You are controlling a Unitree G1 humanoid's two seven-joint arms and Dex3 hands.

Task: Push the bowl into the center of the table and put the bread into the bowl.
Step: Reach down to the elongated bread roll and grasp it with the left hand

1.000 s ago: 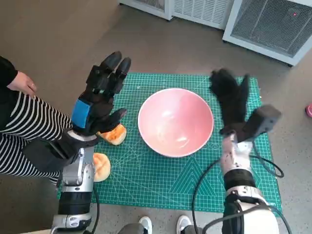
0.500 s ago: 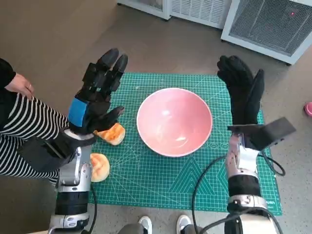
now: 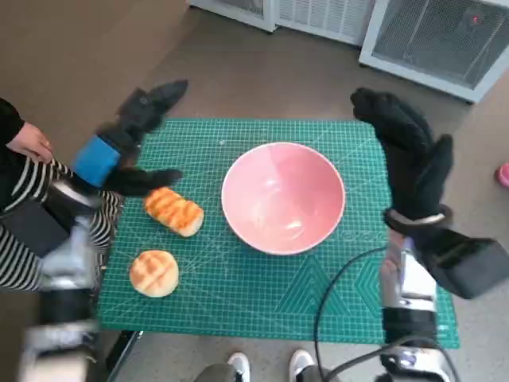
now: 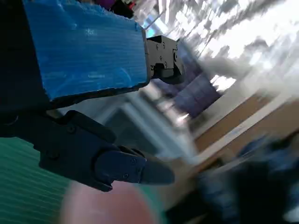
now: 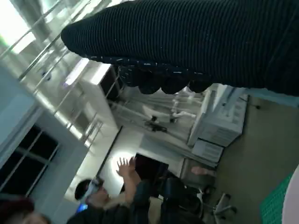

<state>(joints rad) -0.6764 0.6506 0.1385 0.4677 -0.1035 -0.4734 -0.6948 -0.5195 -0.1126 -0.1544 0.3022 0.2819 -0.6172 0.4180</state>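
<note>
Left hand: fingers spread, nothing held; you see it raised over the mat's left edge, blurred.
Right hand: fingers together and slightly curled, nothing held; raised at the mat's right side, clear of the bowl.
Bowl: pink, upright, mouth up, near mid-mat.
Long bread: just left of the bowl, not touching; long axis runs from upper left to lower right, toward the bowl.
Round bread: nearer you, left front of the green mat.
</note>
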